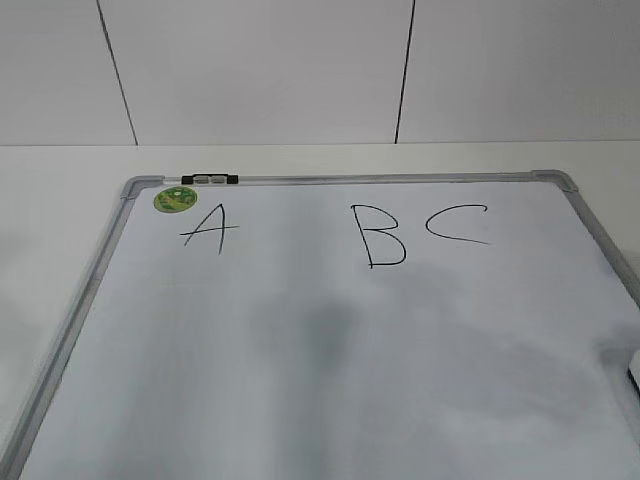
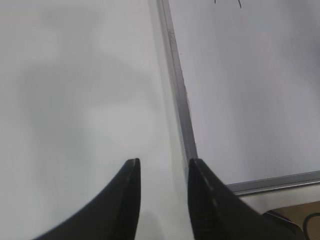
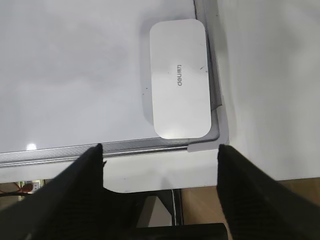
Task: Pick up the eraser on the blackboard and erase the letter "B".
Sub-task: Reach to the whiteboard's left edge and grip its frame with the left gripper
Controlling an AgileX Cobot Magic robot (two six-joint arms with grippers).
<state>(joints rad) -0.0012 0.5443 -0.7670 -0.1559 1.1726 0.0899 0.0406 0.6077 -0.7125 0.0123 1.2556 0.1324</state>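
Nearest to me, the right end effector is hovering with its fingers spread wide, holding nothing. The eraser is lying just beyond it, flat in the near right corner of the blackboard, its long side close against the right frame rail and sitting roughly between the lines of the two fingers. Over on the other side, the left end effector is hanging with only a narrow gap between its fingers, also carrying nothing, above the white surface just outside the board's left frame rail. Farther up the board, the letter "B" is standing intact between the "A" and the "C". A round green sticker is sitting in the far left corner.
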